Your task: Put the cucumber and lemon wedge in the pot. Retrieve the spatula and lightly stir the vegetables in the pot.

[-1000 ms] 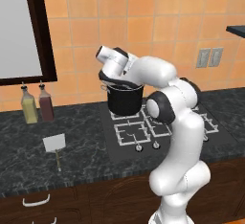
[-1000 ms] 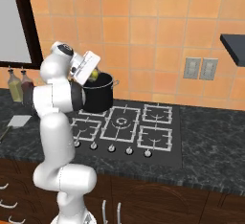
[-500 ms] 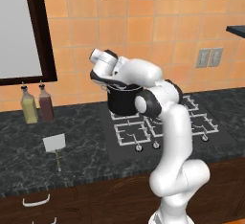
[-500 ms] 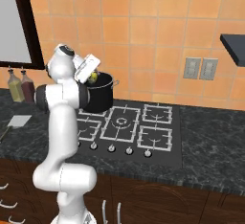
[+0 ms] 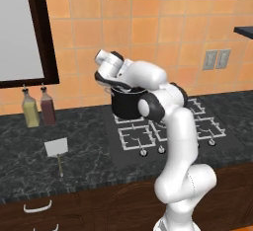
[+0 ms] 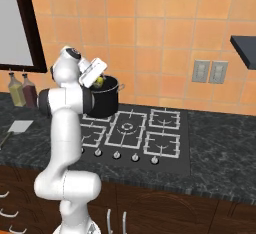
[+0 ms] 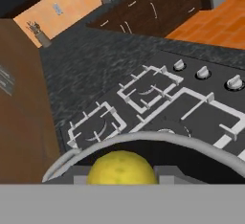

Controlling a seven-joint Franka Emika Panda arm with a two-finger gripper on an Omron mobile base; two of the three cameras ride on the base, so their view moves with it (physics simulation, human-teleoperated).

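Gripper [image 6: 100, 81] hangs tilted over the rim of the pot [image 6: 105, 104], clenched on the lemon wedge [image 6: 99, 82], a yellow lump that sits between the fingers at the mouth of the pot. From the hand camera the lemon wedge [image 7: 121, 168] fills the space right between the finger tips, and the pot's grey rim [image 7: 158, 140] curves just beyond it, with the dark inside of the pot directly under the fruit. Past the rim, farther out from the gripper, lie the stove grates [image 7: 148, 91] and a row of knobs [image 7: 203, 72]. In the left base view the hand [image 5: 109, 65] is above the near-left edge of the pot [image 5: 126, 102], which stands on the back left burner of the stove [image 5: 163, 126]. The spatula [image 5: 57, 150] lies flat on the dark counter [image 5: 79, 146], well apart from the gripper, lower and off to its left, white blade toward the wall and stick handle toward the counter's front edge. Two bottles [image 5: 39, 107] stand against the tiled wall, also to the left of the gripper and well away from it, just beyond the spatula. In the right base view the spatula's blade [image 6: 20, 126] shows at the far left on the counter, well apart from the pot.
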